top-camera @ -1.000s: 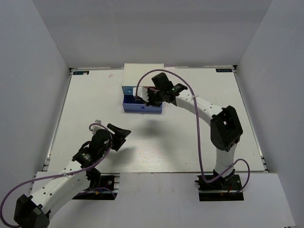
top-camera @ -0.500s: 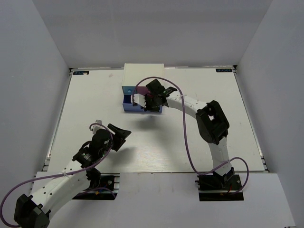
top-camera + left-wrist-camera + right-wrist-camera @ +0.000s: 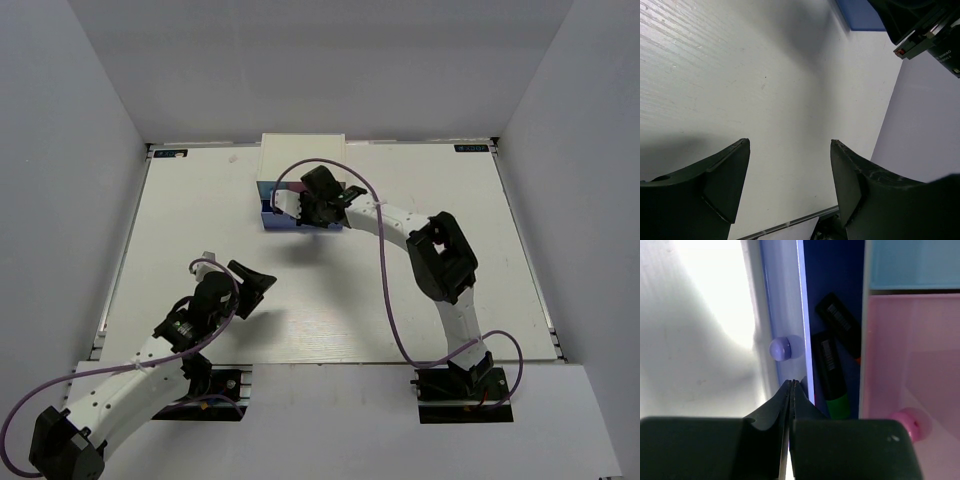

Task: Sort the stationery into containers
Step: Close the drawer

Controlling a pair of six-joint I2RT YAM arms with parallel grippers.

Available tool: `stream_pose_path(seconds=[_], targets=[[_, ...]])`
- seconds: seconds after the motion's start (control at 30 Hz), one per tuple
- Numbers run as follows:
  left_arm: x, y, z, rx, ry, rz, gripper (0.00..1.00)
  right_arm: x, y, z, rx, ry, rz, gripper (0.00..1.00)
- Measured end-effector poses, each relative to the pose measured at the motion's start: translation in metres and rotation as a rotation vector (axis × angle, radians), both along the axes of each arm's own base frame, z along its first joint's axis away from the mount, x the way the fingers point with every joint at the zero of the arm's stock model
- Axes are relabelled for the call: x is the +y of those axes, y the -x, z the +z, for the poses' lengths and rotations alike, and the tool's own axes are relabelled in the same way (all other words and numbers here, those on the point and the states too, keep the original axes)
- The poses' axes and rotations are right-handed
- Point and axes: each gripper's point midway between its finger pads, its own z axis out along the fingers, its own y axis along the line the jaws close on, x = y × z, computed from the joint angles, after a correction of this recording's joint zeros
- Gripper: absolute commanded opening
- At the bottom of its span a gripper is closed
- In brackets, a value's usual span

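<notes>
My right gripper point(image 3: 791, 388) has its fingers pinched together on nothing, tips at the front panel of the dark blue drawer point(image 3: 781, 295), with its knob point(image 3: 785, 347) just ahead of them. The panel's long edge runs straight ahead. The open slot lies to the tips' right, so I judge the closing push goes that way. In the slot I count two: a green-capped marker point(image 3: 832, 385) and a black marker point(image 3: 840, 320), both lengthwise. There are three drawers, counting the pink drawer point(image 3: 900, 355) and the light blue drawer point(image 3: 910, 262). My left gripper point(image 3: 789, 145) gapes wide and empty, well apart, so the right arm is nearer.

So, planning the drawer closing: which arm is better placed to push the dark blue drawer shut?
Right. The right gripper, shut, is at the front of the dark blue drawer beside its knob, highlighters inside. The left gripper hangs open over the table, far from the chest.
</notes>
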Motion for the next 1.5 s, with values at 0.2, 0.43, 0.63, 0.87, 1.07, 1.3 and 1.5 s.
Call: stream_pose_path(seconds=[0.2,0.43,0.63,0.87,1.07,1.3,1.5], targets=[[0.001,0.0,-0.003,0.001,-0.017,-0.006,0.76,0.002,-0.01,-0.005,-0.035,0.001,-0.026,0.0],[0.001,0.0,-0.002,-0.004,-0.026,-0.008,0.76,0.007,-0.022,-0.012,-0.087,0.013,-0.06,0.0],[0.002,-0.002,0.0,-0.013,-0.034,-0.006,0.76,0.01,-0.037,-0.014,-0.143,0.018,-0.098,0.0],[0.002,-0.003,0.003,-0.022,-0.037,-0.005,0.77,0.01,-0.042,-0.017,-0.167,0.027,-0.114,0.0],[0.003,-0.003,0.001,-0.016,-0.044,-0.006,0.77,0.01,-0.039,-0.017,-0.149,0.015,-0.114,0.0],[0.001,-0.005,0.006,-0.038,-0.048,-0.018,0.88,-0.011,0.018,0.011,0.004,-0.064,-0.105,0.02],[-0.009,-0.01,0.026,-0.136,-0.034,-0.08,0.93,-0.021,0.051,0.093,0.023,-0.236,-0.115,0.75]])
